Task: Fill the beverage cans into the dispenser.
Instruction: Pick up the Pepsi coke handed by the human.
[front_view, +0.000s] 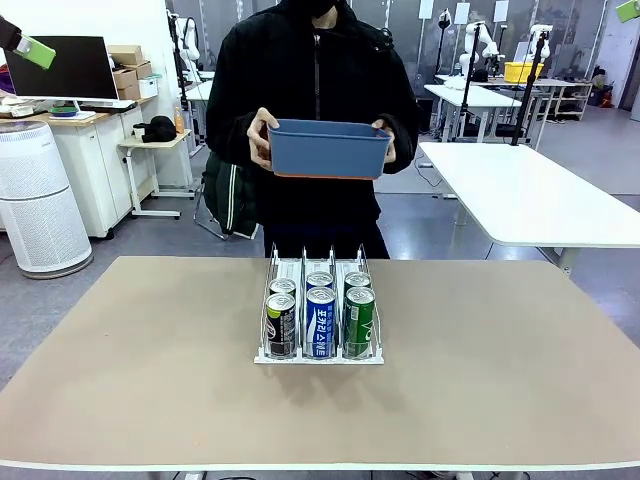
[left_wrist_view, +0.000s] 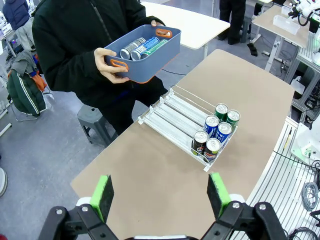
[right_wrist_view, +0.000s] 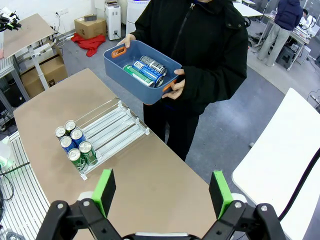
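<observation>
Now, six cans (front_view: 321, 318) stand at the near end of the dispenser (front_view: 318, 357), mid-table (front_view: 150, 370).
My left gripper (left_wrist_view: 161, 196) and right gripper (right_wrist_view: 162, 194) hover with jaws spread wide, empty; a person (front_view: 320, 70) holds a blue bin (front_view: 328, 152) of more cans beyond the table.

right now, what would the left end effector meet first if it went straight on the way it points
Most likely the bare table, short of the dispenser. Nothing lies between it and the open left end effector, though depth is unclear.

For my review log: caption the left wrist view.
Open left gripper above table; six cans stand in the dispenser; a person holds a blue bin of more cans.
</observation>
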